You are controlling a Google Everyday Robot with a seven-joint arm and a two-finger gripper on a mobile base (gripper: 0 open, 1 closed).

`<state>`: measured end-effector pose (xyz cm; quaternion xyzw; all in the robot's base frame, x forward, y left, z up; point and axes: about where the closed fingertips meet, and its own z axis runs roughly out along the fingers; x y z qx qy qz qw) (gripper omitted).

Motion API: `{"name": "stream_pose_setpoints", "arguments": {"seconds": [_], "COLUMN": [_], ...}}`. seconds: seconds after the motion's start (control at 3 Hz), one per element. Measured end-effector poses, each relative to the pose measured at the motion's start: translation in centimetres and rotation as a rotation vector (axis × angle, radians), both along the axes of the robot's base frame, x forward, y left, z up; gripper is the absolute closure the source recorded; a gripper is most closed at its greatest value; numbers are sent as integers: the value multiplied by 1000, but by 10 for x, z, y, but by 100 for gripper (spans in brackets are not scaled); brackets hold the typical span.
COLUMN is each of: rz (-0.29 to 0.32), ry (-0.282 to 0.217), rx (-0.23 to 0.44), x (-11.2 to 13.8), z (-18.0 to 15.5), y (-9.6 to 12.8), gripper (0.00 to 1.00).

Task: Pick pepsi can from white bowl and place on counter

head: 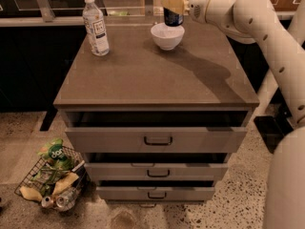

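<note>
A capped water bottle is standing upright while a wire basket of snack bags and crushed cans is sitting on the floor beside three part-open drawers.
</note>
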<state>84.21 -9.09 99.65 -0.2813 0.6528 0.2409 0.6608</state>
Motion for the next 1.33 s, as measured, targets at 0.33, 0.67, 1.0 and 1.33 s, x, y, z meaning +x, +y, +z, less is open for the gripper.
{"name": "stream_pose_setpoints", "arguments": {"seconds": [0.33,0.67,1.0,1.33], "rz": [-53,-83,-77,-56], "ry": [-5,11,29,62], "rx": [1,-2,-10,-16], "x": [-30,-64,-89,-106], "z": [16,12,-10,-41], "y": [-26,-43,-57,-65], "gripper": [100,100,100,100]}}
